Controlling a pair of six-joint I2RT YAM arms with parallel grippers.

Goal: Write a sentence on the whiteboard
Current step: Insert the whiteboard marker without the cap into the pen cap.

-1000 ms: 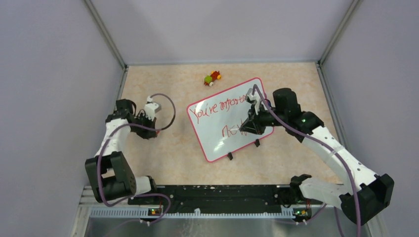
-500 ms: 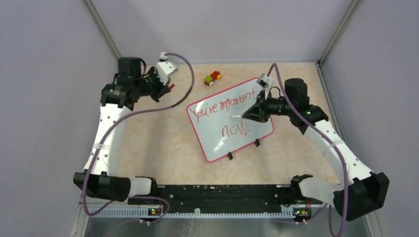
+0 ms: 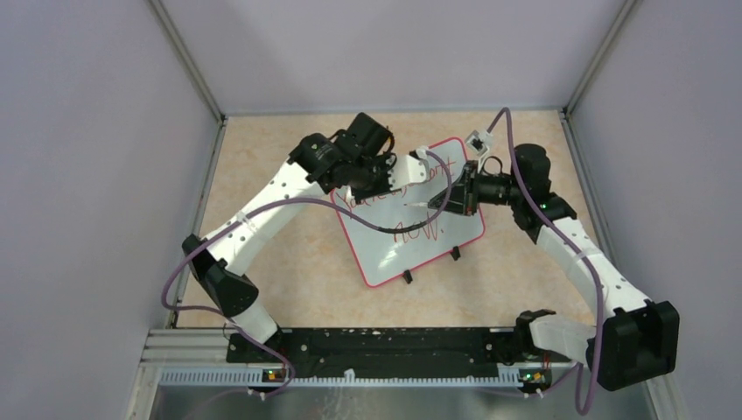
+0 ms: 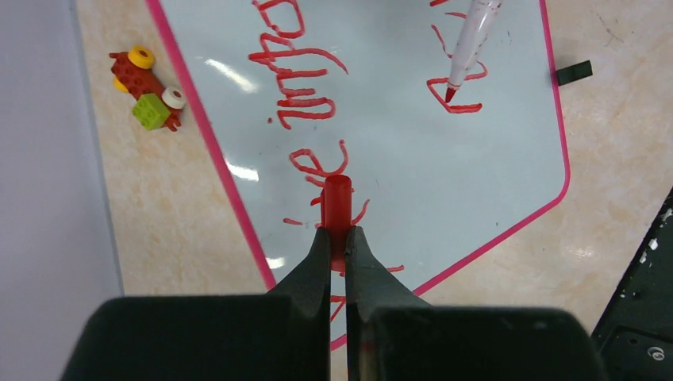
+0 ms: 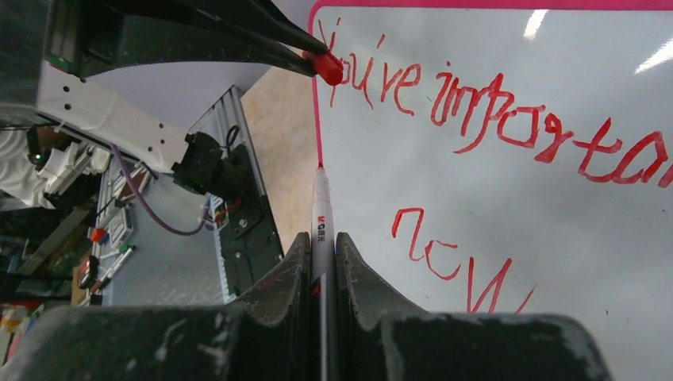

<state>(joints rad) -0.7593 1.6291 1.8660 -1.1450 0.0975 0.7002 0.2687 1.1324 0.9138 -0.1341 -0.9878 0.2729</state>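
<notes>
**Marker and cap facing each other above a finished whiteboard**

We are pinching a small red cap (image 4: 337, 205) in our left gripper (image 4: 337, 238). Its two dark fingers are pressing together on the cap's near end, and the rest is sticking straight out ahead of them. We are clamping a white marker (image 5: 321, 218) in our right gripper (image 5: 321, 248), with the jaws closing tight on its barrel and the red tip pointing forward.

From the right wrist view, the cap is sitting ahead of the marker tip and slightly to one side of its line, with a clear gap between them. The marker's long axis is running across the board from the right side toward the left arm, so tip and cap are roughly facing each other. We cannot tell from here which end of the cap is open.

Beneath both grippers, the whiteboard (image 3: 385, 258) is lying flat and askew on the table (image 3: 280, 254), its pink-red rim showing all round. The sentence (image 5: 508, 119) is slanting across it in red: "You're important", with "now" below. We are judging the writing complete, and capping looks like the next move; it depends on lining the cap up with the marker's axis.

A small brick toy (image 4: 147, 83) is lying just beside the board's rim.
</notes>
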